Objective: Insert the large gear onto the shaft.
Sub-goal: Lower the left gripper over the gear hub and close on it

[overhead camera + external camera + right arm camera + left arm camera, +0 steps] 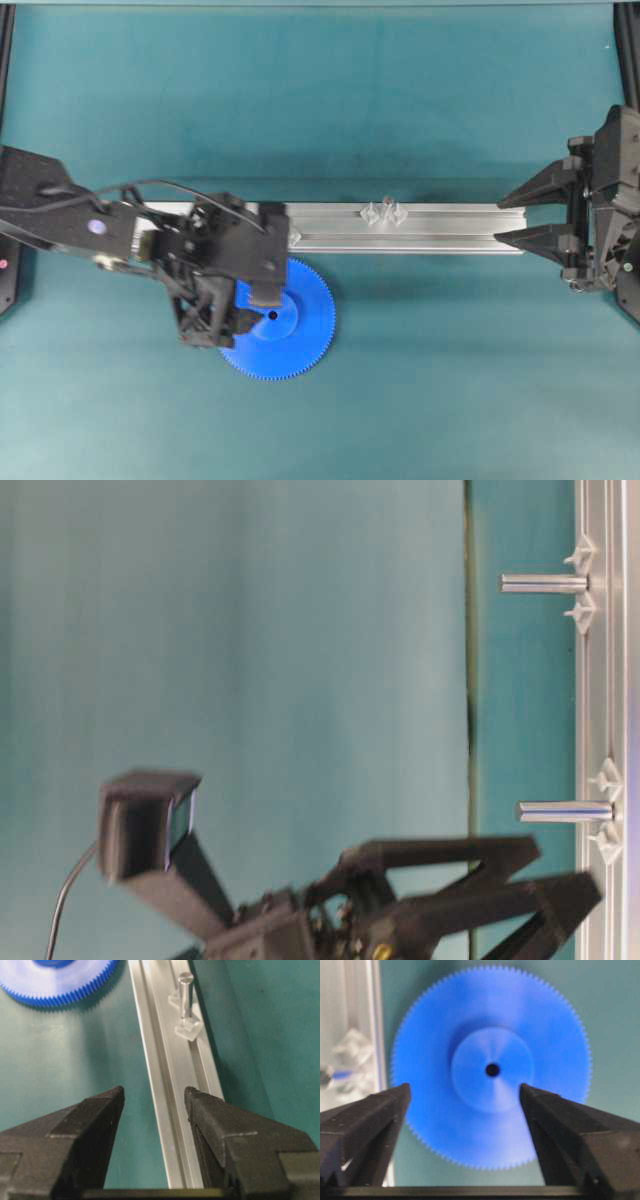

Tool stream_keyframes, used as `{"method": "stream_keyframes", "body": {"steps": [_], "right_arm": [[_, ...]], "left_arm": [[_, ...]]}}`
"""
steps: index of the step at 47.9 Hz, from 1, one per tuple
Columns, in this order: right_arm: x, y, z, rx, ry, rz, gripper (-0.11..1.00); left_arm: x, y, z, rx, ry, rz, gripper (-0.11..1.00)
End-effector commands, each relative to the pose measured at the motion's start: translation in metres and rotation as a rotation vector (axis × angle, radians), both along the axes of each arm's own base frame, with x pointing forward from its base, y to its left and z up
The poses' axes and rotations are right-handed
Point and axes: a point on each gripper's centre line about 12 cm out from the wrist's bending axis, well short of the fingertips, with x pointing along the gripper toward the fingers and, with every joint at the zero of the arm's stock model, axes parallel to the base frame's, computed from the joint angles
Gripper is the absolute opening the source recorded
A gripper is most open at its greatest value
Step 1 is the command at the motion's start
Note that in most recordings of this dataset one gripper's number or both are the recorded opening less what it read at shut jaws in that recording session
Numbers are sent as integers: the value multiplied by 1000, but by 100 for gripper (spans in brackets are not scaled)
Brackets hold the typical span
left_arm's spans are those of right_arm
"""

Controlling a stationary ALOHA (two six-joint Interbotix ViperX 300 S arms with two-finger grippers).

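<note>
Bore point(492, 1069) in left wrist and overhead exterior views

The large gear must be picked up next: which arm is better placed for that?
Left. The left gripper hangs open directly over the large gear; the right gripper is at the far end of the rail.

both of your arms are matte black. the left arm point(60, 215) is a boxy link with a thin black cable point(150, 186) looping over it from 9 o'clock and a small pale violet round mark point(97, 227) on top; a silvery patch shows near the wrist. your left gripper point(258, 310) has an open lattice frame and blunt wedge fingers point(370, 1120), faintly speckled. your right gripper point(510, 218) ends in two tapering black fingers point(85, 1125) with pale scuffed edges. a boxy black camera housing point(148, 825) rides above one wrist, and a small brass-coloured screw point(381, 950) sits below it.
</note>
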Motion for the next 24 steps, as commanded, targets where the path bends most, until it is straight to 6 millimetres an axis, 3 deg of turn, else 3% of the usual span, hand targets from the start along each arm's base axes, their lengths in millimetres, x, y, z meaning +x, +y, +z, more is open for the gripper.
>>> {"method": "stream_keyframes", "body": {"steps": [1, 24], "right_arm": [[2, 0, 4, 9, -1, -4, 60], [-11, 2, 4, 13, 5, -4, 60]], "left_arm": [[10, -12, 8, 0, -26, -31, 91], [20, -20, -40, 22, 167, -45, 92]]}}
